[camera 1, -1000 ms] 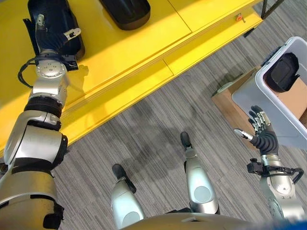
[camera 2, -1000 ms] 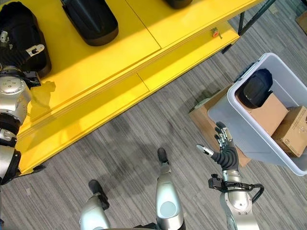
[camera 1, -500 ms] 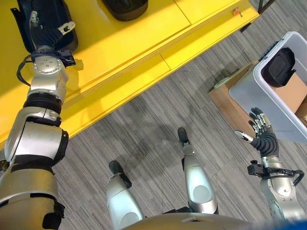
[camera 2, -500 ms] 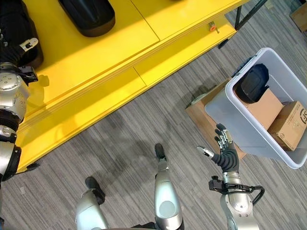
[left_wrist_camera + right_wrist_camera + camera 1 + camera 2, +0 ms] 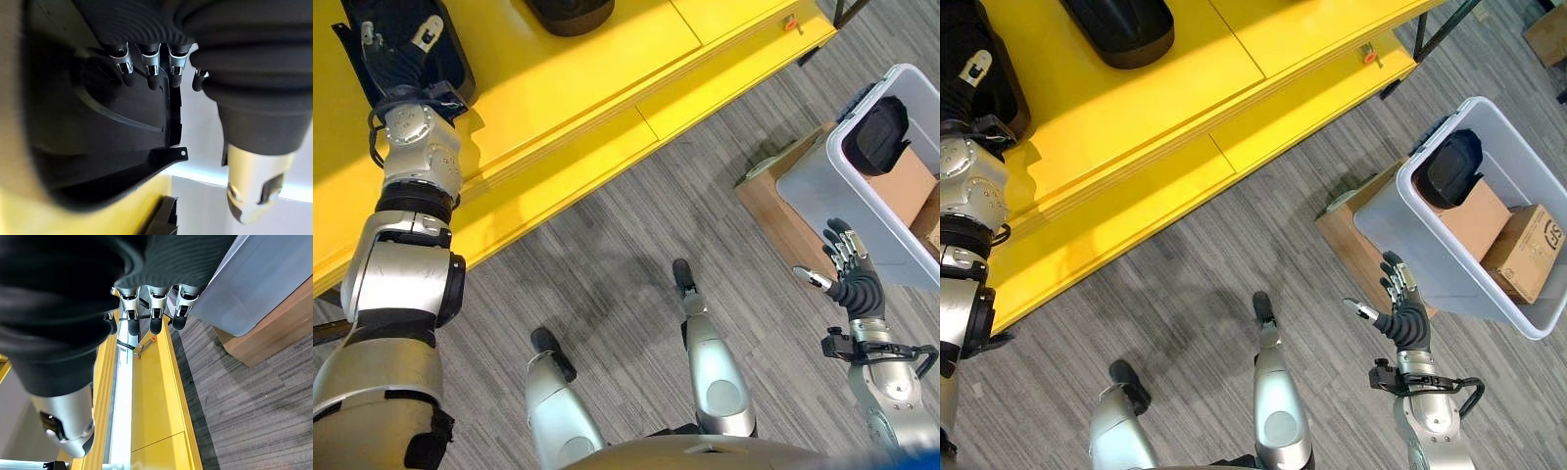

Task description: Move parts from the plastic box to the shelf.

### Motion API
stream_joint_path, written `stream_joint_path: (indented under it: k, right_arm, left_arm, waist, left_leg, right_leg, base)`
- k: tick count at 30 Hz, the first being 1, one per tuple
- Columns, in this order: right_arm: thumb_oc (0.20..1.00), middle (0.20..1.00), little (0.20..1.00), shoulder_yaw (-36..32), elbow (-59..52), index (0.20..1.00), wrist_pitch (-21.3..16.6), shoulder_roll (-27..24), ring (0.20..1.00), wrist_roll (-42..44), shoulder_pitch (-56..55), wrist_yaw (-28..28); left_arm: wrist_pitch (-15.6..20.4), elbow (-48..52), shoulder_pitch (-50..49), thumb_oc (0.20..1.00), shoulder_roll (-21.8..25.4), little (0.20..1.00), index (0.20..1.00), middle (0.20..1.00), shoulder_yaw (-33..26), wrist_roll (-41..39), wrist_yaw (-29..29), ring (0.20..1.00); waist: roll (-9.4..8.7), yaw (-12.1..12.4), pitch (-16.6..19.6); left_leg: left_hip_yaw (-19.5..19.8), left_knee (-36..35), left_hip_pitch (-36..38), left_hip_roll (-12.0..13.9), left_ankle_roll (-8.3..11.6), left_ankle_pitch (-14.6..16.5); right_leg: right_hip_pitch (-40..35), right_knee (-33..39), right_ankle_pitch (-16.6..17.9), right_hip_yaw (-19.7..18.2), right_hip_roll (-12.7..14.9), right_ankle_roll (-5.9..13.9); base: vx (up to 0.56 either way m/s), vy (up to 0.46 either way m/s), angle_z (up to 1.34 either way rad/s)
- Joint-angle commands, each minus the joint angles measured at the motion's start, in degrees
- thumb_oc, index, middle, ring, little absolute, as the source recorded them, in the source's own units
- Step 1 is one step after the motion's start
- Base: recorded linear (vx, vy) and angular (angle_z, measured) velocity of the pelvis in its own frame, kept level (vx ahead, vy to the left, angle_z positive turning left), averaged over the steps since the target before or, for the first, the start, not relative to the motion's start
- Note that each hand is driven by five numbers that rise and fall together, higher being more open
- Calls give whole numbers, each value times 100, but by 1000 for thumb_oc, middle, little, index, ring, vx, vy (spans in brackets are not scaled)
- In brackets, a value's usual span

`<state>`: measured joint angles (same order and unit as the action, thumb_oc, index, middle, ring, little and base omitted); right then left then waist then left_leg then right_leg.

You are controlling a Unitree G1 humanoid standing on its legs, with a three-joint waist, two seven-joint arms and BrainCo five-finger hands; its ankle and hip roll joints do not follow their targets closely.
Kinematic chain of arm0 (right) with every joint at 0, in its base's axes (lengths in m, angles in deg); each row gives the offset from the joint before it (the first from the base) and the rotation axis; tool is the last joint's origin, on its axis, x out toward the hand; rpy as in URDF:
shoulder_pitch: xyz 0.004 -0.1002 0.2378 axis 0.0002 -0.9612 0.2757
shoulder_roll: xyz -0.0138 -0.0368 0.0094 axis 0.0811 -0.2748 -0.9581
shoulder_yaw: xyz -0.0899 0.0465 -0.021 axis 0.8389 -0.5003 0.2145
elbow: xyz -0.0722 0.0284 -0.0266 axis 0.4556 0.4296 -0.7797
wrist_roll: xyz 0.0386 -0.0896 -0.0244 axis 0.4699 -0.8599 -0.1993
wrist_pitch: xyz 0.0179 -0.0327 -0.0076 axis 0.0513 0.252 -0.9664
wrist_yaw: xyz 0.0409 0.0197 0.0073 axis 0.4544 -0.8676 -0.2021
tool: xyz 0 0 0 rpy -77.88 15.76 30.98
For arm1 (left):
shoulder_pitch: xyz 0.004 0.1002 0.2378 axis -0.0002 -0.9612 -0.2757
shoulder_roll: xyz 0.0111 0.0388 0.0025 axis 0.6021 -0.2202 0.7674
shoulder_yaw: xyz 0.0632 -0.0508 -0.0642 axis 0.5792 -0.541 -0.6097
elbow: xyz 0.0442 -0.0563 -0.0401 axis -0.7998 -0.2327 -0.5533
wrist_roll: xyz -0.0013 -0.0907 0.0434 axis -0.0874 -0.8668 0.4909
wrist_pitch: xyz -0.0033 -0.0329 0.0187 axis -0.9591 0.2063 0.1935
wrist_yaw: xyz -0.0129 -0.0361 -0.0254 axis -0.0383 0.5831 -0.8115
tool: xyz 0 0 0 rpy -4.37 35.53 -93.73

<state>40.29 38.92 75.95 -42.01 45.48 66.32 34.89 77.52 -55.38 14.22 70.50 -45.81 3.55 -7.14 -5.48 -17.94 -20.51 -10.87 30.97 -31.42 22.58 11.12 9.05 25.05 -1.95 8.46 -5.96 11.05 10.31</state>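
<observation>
On the yellow shelf (image 5: 1185, 88) | left hand (image 5: 396, 44) rests on black part (image 5: 98, 127), fingers straight | two parts there, second part (image 5: 1121, 29) | third part (image 5: 1449, 166) in plastic box (image 5: 1391, 230) | right hand (image 5: 1400, 313) spread, empty

bright even light; wrist views blurred close-up

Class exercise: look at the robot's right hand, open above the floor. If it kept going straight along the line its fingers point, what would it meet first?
Most likely the near wall of the plastic box: the right hand points up at it, open and empty. Depth is uncertain.
</observation>
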Motion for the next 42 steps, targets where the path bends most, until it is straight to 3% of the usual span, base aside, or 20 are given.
stream_joint_path:
  k: [1,26,35,42]
  right_arm:
    - [1000,1000,1000,-379,-138,1000,-207,-277,1000,64,140,127]
    - [1000,1000,1000,-340,-212,1000,-103,-494,1000,-74,110,169]
    - [1000,1000,1000,-436,-290,1000,-121,-615,1000,-125,92,140]
    - [1000,1000,1000,-560,-274,1000,-145,-648,1000,-239,48,164]
  left_arm:
    - [154,-40,296,1000,254,1000,1000,1000,-235,-86,-65,1000]
    - [446,40,200,1000,-93,1000,1000,1000,-1141,-1165,-435,1000]
    - [408,46,309,1000,125,1000,1000,1000,-1005,-1015,-438,1000]
    - [467,136,696,1000,538,1000,1000,1000,-569,-916,-401,1000]
  waist:
    - [-40,-30,-149]
    - [-50,3,-91]
    - [-7,18,-61]
    - [99,62,19]
  left_leg:
    - [-261,-488,275,-194,-283,-392]
    - [-242,-459,287,-201,-264,-341]
    - [-234,-435,285,-202,-257,-339]
    - [-204,-455,324,-221,-256,-331]
  right_leg:
    - [-492,-484,-787,138,381,140]
    - [-385,-612,-830,65,329,107]
    - [-384,-628,-839,55,316,96]
    - [-433,-634,-855,77,331,113]
  base:
    - [0,0,0]
    - [0,-1,-1]
    - [0,0,0]
    - [0,0,0]
